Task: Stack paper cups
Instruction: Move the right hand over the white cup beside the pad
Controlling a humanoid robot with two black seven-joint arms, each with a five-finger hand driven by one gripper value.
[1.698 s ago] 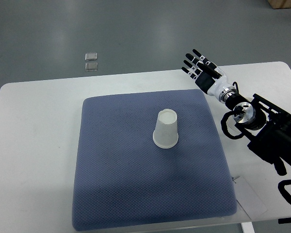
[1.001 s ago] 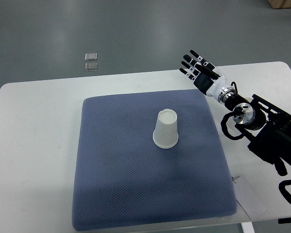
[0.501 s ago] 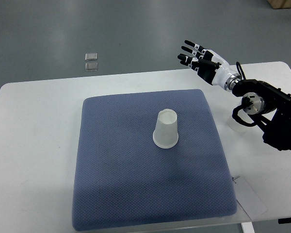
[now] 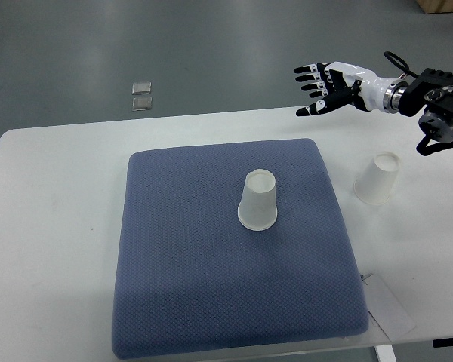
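Two white paper cups stand upside down, well apart. One upturned white paper cup (image 4: 258,200) sits near the middle of a square blue-grey quilted mat (image 4: 181,302); the second upturned white paper cup (image 4: 377,179) rests on the bare white table (image 4: 53,226), just beside the mat's right edge. This second cup was hidden under the arm a moment ago and has come into view because the arm has turned and swung away toward the far side. The right hand (image 4: 328,87), black and white with jointed fingers, now hovers above the table's far edge, fingers spread wide and holding nothing. No left hand shows. Neither cup is gripped, so stacking looks not yet begun; the likely next step is to take the table cup and set it over the mat cup. Open mat surrounds the centre cup on every side, leaving free room to approach. The table cup has bare table around it. Two small clear squares (image 4: 142,96) lie on the grey floor beyond the table
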